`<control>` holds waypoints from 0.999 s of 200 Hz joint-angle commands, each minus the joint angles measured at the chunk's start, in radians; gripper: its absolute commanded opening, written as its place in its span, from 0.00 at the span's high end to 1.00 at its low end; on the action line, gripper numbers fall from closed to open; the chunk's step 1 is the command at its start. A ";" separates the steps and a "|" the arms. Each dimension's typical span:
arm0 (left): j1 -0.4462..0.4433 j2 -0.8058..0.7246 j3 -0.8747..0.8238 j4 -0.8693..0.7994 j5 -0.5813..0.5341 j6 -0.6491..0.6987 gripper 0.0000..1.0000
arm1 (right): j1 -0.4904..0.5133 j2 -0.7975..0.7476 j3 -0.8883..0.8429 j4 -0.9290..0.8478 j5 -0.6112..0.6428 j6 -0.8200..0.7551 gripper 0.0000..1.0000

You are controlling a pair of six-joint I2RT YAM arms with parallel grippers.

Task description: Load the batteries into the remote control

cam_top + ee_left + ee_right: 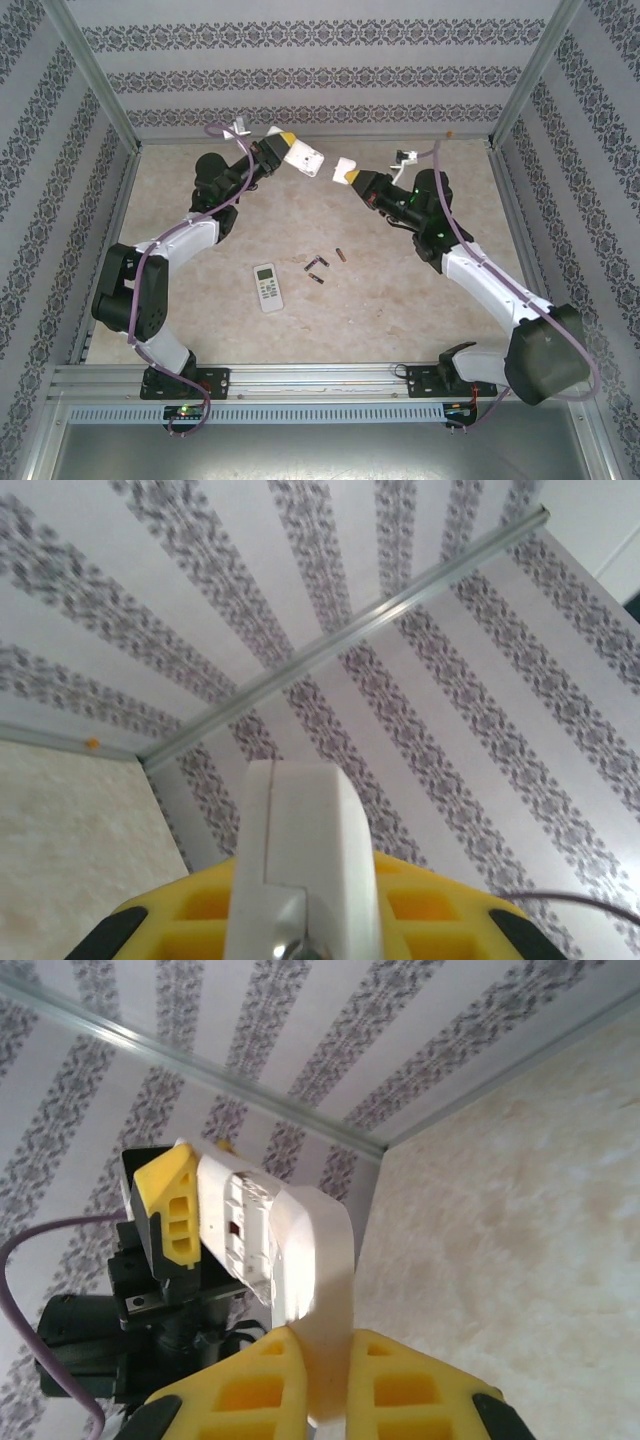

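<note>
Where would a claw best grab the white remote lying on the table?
Probably from straight above, closing on its two long edges near the middle: the remote lies flat, face up, on the table, narrow across, with the batteries lying clear of it.

Dark slim batteries (pixel 316 266) flat beside face-up white remote (pixel 268 287) — 2nd remote (pixel 303 158) aloft, compartment open.

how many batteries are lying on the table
3. All lie on the table right of the white remote: one battery nearest it, one just behind that, one farther right. They are tiny; more may be hidden.
</note>
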 commanded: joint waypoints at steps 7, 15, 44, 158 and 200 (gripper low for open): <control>0.013 -0.021 -0.015 0.027 -0.044 0.053 1.00 | -0.027 -0.025 -0.039 -0.031 0.053 -0.037 0.96; 0.015 -0.022 -0.021 0.023 -0.046 0.055 1.00 | -0.033 -0.017 -0.051 -0.029 0.054 -0.039 0.96; 0.015 -0.038 -0.046 -0.001 -0.052 0.075 1.00 | -0.035 0.064 -0.062 -0.092 0.130 -0.175 0.96; 0.008 -0.073 -0.125 -0.074 -0.057 0.106 1.00 | -0.103 0.451 -0.146 -0.090 0.264 -0.174 0.66; -0.028 -0.097 -0.091 -0.171 -0.074 0.160 1.00 | -0.122 0.106 -0.182 -0.122 0.282 -0.246 0.35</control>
